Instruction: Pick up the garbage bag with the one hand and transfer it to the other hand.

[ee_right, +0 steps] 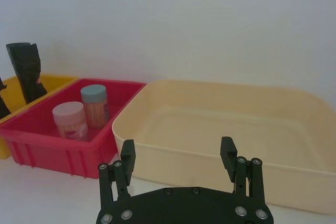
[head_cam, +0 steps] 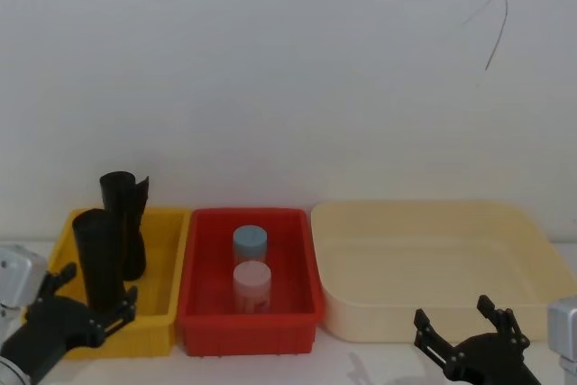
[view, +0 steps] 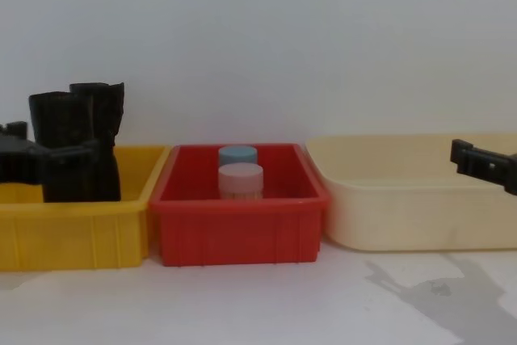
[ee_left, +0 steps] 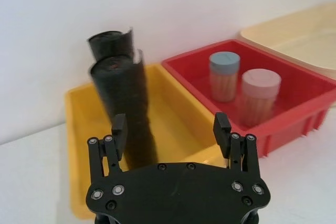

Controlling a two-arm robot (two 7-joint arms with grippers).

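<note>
In the yellow bin point(head_cam: 169, 317) at left the bag point(head_cam: 97, 254) stood upright, a second roll point(head_cam: 126, 209) just behind. The left end effector point(ee_left: 170, 124), spread wide, hovered at it off-centre; closing could tip it or snag both rolls. The right end effector point(head_cam: 455, 313) hung released, far right.

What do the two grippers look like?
Left gripper and right gripper look identical: matte black, two fingers with blocky tips on linkage arms, flat black palm plate dotted with silver screw heads. Each sits on a silver wrist housing.
</note>
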